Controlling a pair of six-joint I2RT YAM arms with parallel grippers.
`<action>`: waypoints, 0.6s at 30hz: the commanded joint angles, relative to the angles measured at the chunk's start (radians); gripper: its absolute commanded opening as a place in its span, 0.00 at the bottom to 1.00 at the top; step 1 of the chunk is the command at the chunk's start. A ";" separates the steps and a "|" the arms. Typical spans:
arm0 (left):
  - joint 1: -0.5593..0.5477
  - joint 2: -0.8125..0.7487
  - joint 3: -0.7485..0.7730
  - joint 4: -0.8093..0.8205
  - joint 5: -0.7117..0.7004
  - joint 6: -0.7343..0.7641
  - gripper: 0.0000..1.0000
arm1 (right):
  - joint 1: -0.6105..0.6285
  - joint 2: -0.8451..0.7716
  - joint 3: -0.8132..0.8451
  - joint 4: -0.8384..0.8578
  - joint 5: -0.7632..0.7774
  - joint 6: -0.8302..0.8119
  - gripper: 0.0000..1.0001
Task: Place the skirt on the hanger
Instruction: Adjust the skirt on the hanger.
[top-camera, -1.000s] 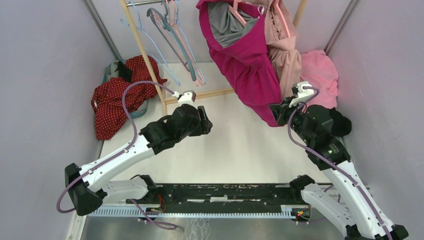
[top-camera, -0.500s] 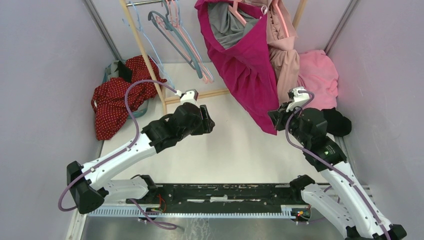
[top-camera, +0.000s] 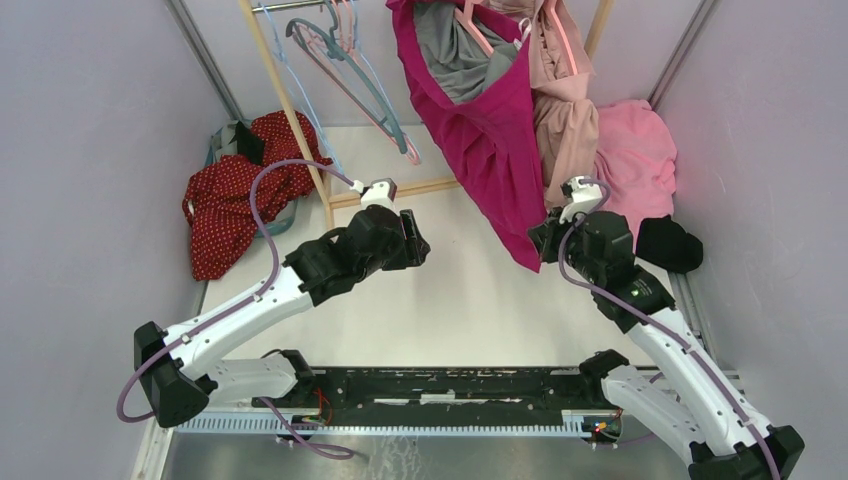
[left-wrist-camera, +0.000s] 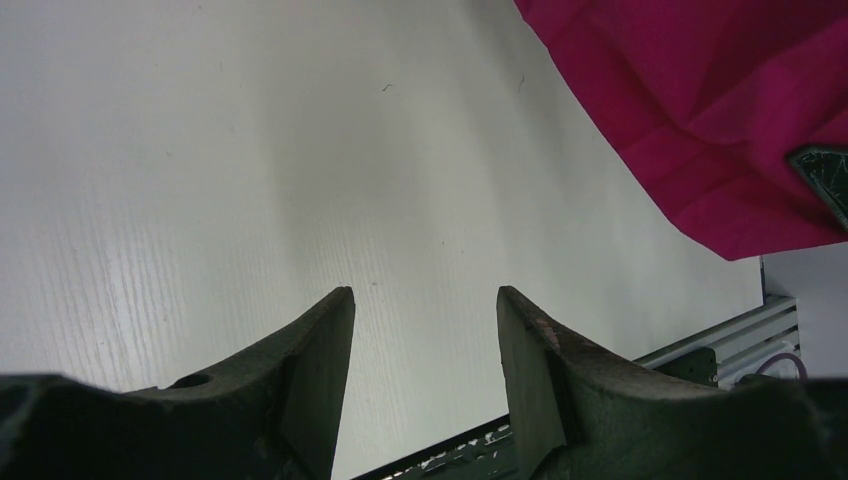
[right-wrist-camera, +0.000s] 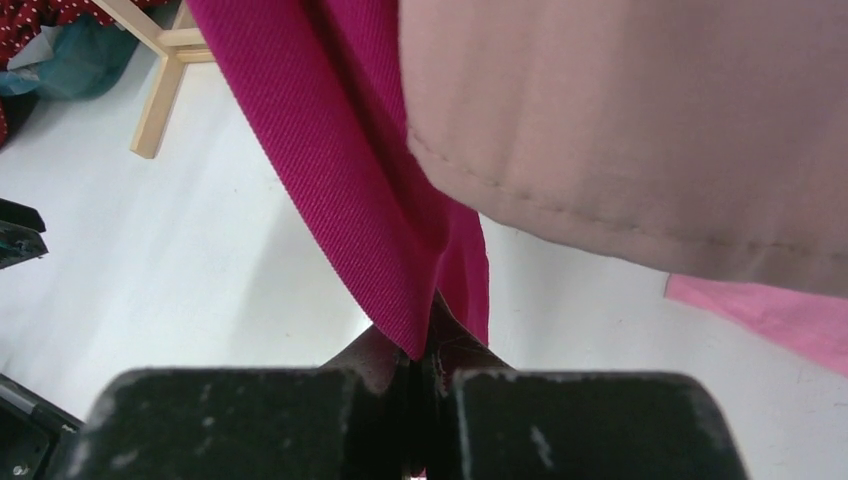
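Note:
The magenta skirt (top-camera: 490, 130) hangs from the rail at the top, its grey lining open round a pink hanger (top-camera: 470, 22). Its lower corner reaches down to my right gripper (top-camera: 540, 240), which is shut on the hem. In the right wrist view the magenta skirt (right-wrist-camera: 340, 150) runs down into my closed right gripper (right-wrist-camera: 425, 345). My left gripper (top-camera: 415, 240) hovers over the white table left of the skirt, open and empty. In the left wrist view my left gripper (left-wrist-camera: 425, 292) frames bare table, with the skirt (left-wrist-camera: 720, 120) at the upper right.
A dusty-pink garment (top-camera: 565, 110) hangs right behind the skirt, with pink cloth (top-camera: 640, 150) heaped beneath it. Empty hangers (top-camera: 350, 70) dangle from the wooden rack (top-camera: 300, 120). A red dotted garment (top-camera: 240, 190) lies at the left wall. A black item (top-camera: 668, 243) sits by the right arm.
My right gripper has moved left and down with the skirt's hem, so the skirt hangs straighter. The empty hangers have swung. The left arm has barely shifted.

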 joint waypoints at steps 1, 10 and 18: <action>0.005 -0.001 0.038 0.040 0.002 0.042 0.61 | -0.005 -0.004 -0.004 0.003 0.005 0.025 0.09; 0.005 -0.015 0.026 0.034 -0.045 0.055 0.63 | -0.004 -0.047 0.171 -0.203 0.022 -0.020 0.62; 0.008 -0.060 -0.031 0.017 -0.148 0.072 0.97 | -0.004 -0.058 0.299 -0.400 0.025 -0.044 0.92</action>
